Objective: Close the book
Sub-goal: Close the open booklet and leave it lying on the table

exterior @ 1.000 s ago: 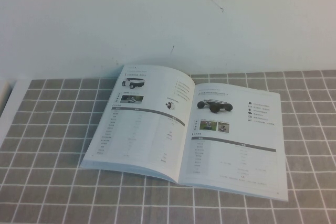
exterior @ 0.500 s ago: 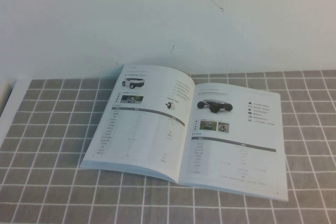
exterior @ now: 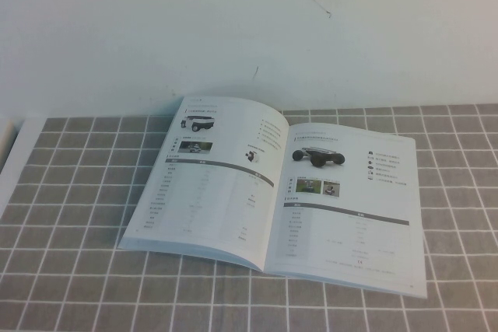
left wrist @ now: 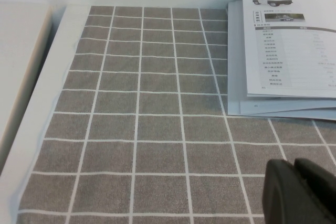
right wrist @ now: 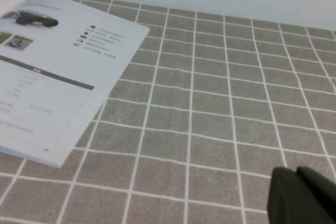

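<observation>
Plainly the closing is not yet begun. Doing it well means working a tip under one free page edge, lifting it, and swinging it over the central fold, rather than shoving the white, printed, soft-covered book (exterior: 280,192) across the grey, white-lined checked tabletop (exterior: 70,192). At the left, the left gripper (left wrist: 294,169) hangs low over the tabletop. Its dark fingers (left wrist: 278,192) are pressed together with only a seam between them and hold nothing; the book's left page (left wrist: 294,40) lies near but apart from them. In the middle the book lies open and face up, the left page bowed upward and the right page (exterior: 354,207) flatter. At the right, the right gripper (right wrist: 297,174) hovers over bare tabletop, its fingers (right wrist: 283,198) likewise closed and empty, well apart from the right page's corner.
</observation>
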You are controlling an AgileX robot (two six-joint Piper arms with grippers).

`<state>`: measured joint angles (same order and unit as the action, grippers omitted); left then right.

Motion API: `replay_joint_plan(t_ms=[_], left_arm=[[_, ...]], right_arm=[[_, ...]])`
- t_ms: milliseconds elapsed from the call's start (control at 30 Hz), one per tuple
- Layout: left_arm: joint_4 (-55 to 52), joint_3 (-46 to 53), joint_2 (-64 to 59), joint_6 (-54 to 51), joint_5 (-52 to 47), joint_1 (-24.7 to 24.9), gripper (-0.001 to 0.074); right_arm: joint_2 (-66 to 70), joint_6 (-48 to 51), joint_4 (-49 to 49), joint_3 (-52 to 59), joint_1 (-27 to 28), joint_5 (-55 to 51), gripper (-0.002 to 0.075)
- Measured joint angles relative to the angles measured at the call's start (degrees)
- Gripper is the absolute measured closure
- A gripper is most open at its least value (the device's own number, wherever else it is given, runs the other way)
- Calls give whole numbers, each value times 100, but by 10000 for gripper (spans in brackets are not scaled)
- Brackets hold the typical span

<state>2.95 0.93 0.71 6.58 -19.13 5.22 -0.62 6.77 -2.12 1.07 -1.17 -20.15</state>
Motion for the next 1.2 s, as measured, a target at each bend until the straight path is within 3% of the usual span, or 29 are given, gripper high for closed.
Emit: replay_joint_plan(t_ms=[333, 767, 1000, 1200], left_arm=[[-33, 0, 0, -10, 110, 0, 739], [-344, 39, 0, -448, 4145, 0, 739], [-339, 39, 11, -448, 4907, 0, 739], [-50, 39, 11, -288, 4706, 0, 739]], right_arm=[[0, 0, -14, 36, 0, 300, 729], [0, 0, -35, 58, 0, 4798, 729], [-9, 23, 39, 58, 0, 6407, 729], [-9, 13, 490, 58, 0, 6205, 729]])
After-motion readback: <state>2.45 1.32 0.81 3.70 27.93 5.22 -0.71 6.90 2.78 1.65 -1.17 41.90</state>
